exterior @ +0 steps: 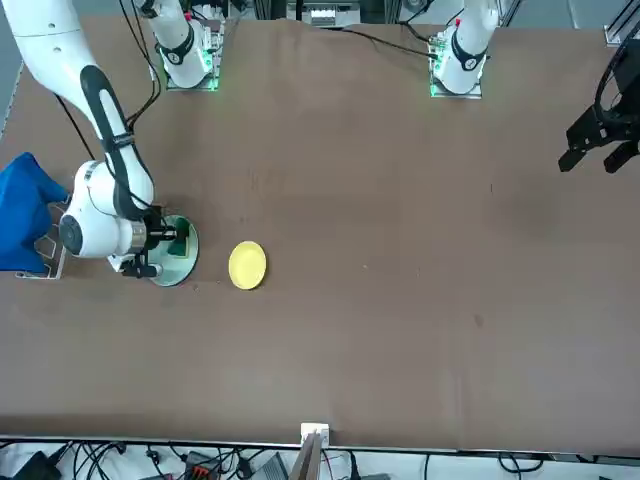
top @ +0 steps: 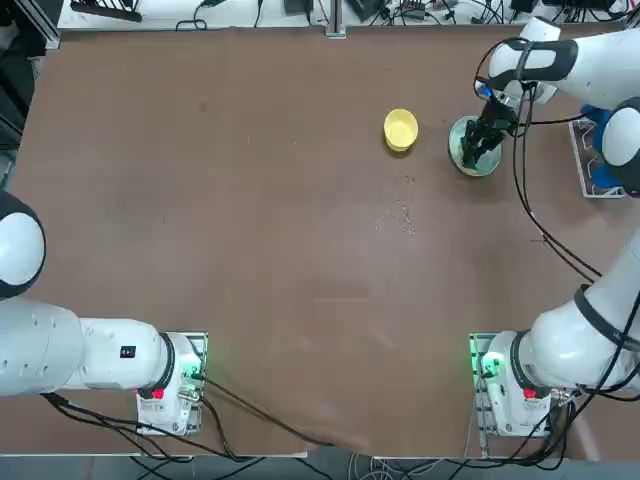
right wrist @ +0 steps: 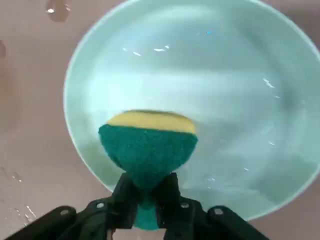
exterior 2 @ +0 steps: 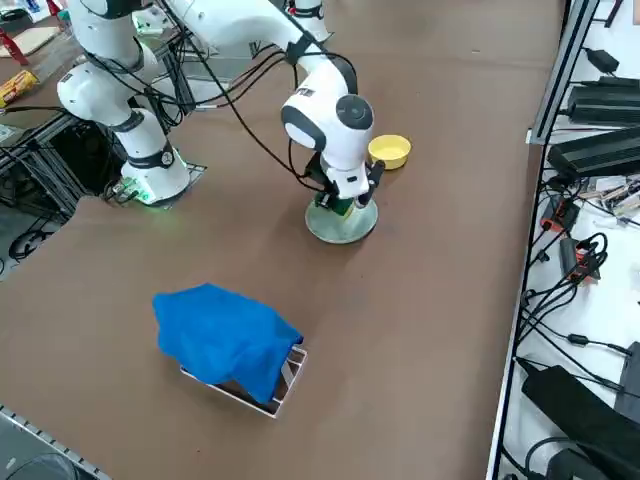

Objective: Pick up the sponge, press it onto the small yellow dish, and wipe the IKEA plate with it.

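Two fingers of our R gripper (right wrist: pixel 147 187) are pinching the sponge (right wrist: pixel 150 145) nearly shut, over the IKEA plate (right wrist: pixel 200 100); water drops are dotting the brown tabletop (right wrist: pixel 35 125) nr plate.

Blue cloth (exterior 2: pixel 225 338) draped over white rack (exterior 2: pixel 290 378); yellow dish (exterior 2: pixel 390 151) beyond plate (exterior 2: pixel 341 224).

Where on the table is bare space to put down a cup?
Bare: the brown table left of the yellow dish, from above. Crowded: the pale plate, with the sponge gripped by the right tool.
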